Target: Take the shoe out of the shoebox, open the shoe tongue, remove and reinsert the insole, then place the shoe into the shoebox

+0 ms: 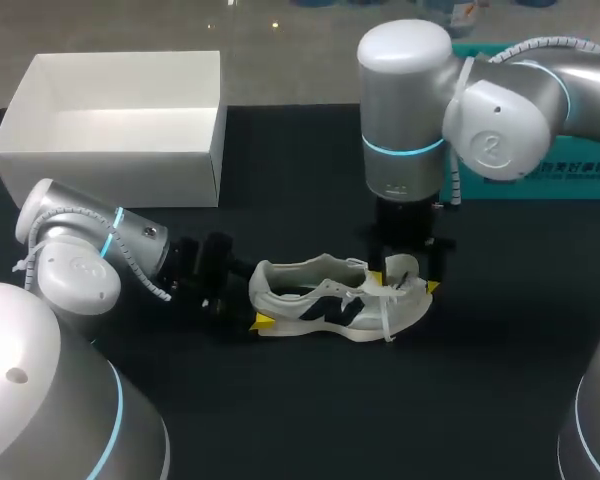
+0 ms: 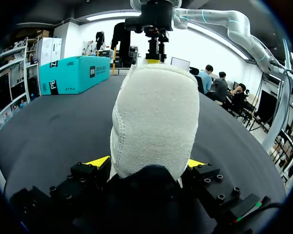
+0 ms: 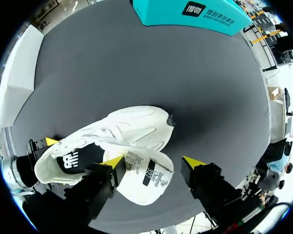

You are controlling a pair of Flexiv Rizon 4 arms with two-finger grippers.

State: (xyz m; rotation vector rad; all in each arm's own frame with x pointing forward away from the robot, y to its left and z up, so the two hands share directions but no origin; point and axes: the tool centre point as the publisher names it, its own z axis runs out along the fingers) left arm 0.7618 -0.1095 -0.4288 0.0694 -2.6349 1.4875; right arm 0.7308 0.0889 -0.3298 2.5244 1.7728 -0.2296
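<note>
1. Layout. The black counter (image 1: 330, 410) carries an open white shoebox (image 1: 110, 180) at its far left and a teal box (image 1: 570, 172) at its far right. The left arm (image 1: 80, 262) lies low along the counter. The right arm (image 1: 405, 100) stands upright over the middle.

2. Work item. The white sneaker (image 1: 320, 305) rests on its sole near the middle of the counter, outside the shoebox and well apart from it. Its heel points to the left arm.

3. Claw state. The left claw (image 2: 147, 163) holds the sneaker's heel, with one yellow tip against each side. The right claw (image 3: 154, 162) is spread wide above the forefoot. The tongue (image 3: 136, 189) is folded up between its fingers and lies against one of them, with a small gap at the other, so it is not pinched.

4. Step in hand (judgement): opening the tongue.
   - Keep the heel clamped so the sneaker cannot slide or tip.
   - Press the tongue forward, toward the toe, rather than upward, which would lift the sole.
   - Keep the loose laces (image 1: 387, 318) out of the opening.
   - The insole is visible. Open the throat fully before reaching for it.

5. Markings. A dark side logo (image 3: 71, 160) shows on the sneaker. A printed label (image 3: 152, 174) is sewn to the tongue's underside. The teal box bears dark print along its side.
</note>
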